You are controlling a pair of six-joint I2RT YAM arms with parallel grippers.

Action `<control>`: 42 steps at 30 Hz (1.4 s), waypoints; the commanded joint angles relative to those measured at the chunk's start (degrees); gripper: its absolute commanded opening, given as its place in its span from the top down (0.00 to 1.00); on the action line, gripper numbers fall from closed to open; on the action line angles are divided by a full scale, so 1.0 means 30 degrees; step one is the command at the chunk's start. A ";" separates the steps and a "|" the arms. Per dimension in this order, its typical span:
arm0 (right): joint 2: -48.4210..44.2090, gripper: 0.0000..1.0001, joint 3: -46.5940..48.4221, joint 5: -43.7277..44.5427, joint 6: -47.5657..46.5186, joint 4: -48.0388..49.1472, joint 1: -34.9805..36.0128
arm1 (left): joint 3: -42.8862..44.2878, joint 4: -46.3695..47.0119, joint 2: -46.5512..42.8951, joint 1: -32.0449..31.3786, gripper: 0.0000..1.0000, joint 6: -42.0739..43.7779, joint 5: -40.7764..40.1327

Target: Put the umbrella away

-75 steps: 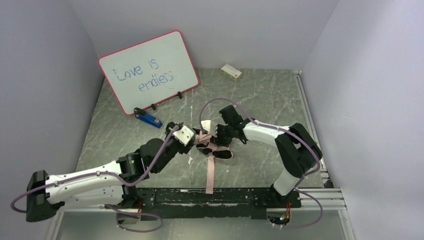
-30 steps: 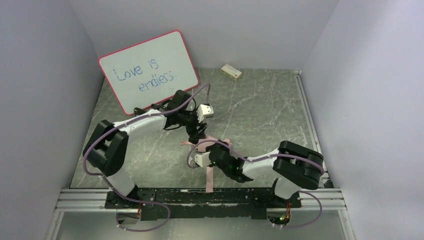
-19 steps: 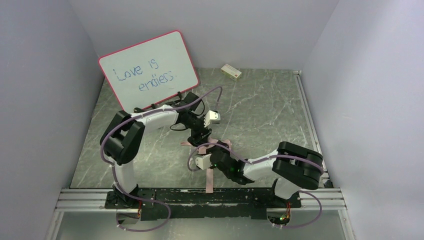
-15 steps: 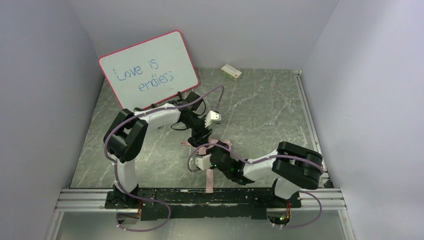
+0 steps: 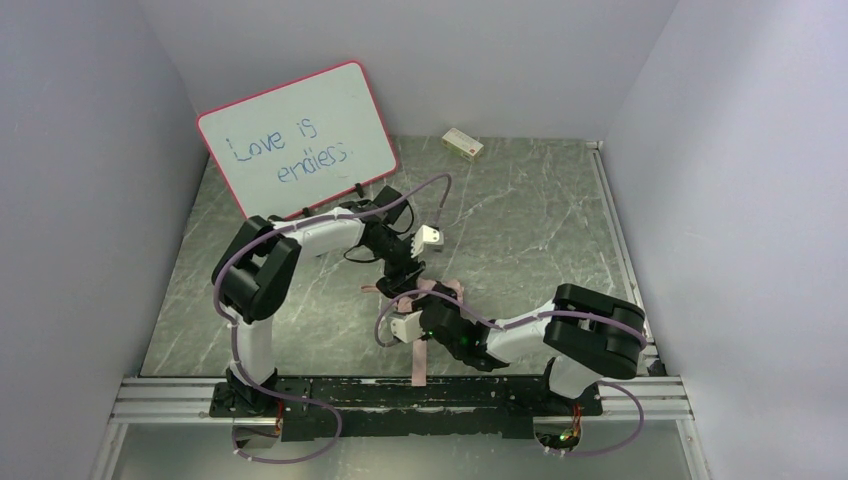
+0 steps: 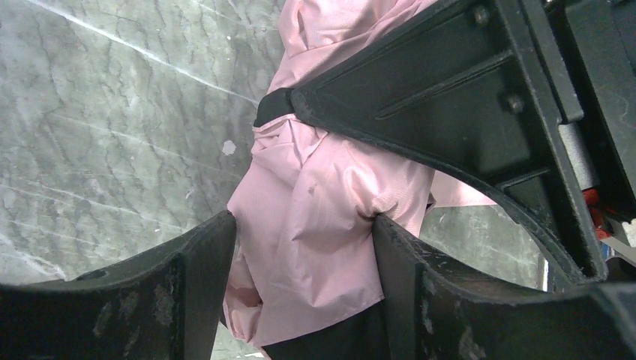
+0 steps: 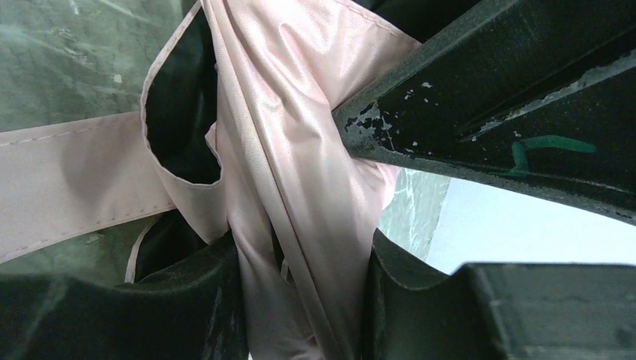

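Grey marble table [image 5: 540, 210]: only wrist views show left end effector [image 6: 300, 241] part open around and right end effector [image 7: 301, 271] clamped on the umbrella [image 6: 319, 187].

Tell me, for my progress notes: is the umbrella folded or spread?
Folded: the umbrella is a bunched pink bundle pinched between the right fingers, its strap lying loose.

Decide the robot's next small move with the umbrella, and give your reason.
Probably close the left tool on the umbrella, while the right tool still holds it. Only the right tool pinches it, gathered but not yet bound.
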 commanded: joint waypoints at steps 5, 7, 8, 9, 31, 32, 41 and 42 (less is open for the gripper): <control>0.0747 1.00 -0.0945 -0.0822 0.0219 -0.2716 0.0288 | 0.0409 -0.1909 -0.0145 -0.0775 0.24 0.0823 -0.0006; 0.0705 1.00 -0.0946 -0.0769 0.0283 -0.2727 0.0301 | 0.0853 -0.2105 -0.0792 -0.0743 0.24 0.0839 0.0224; 0.0706 1.00 -0.0946 -0.0762 0.0317 -0.2722 0.0313 | 0.1113 -0.2237 -0.1024 -0.0719 0.24 0.0867 0.0301; 0.0721 1.00 -0.0946 -0.0761 0.0343 -0.2736 0.0351 | 0.1303 -0.2308 -0.1251 -0.0687 0.24 0.0859 0.0387; 0.0893 1.00 -0.0887 -0.0690 0.0483 -0.3014 0.0479 | 0.0327 -0.2224 -0.0298 -0.0628 0.20 0.0800 -0.0177; 0.0902 1.00 -0.0884 -0.0686 0.0470 -0.2988 0.0456 | 0.0278 -0.2186 -0.0135 -0.0628 0.20 0.0782 -0.0291; 0.0896 1.00 -0.0755 -0.0732 0.0394 -0.2992 0.0495 | -0.0087 -0.1827 0.1334 -0.0626 0.21 0.0528 -0.1922; 0.0910 1.00 -0.0768 -0.0753 0.0408 -0.2985 0.0509 | -0.0125 -0.1759 0.1435 -0.0628 0.22 0.0509 -0.1989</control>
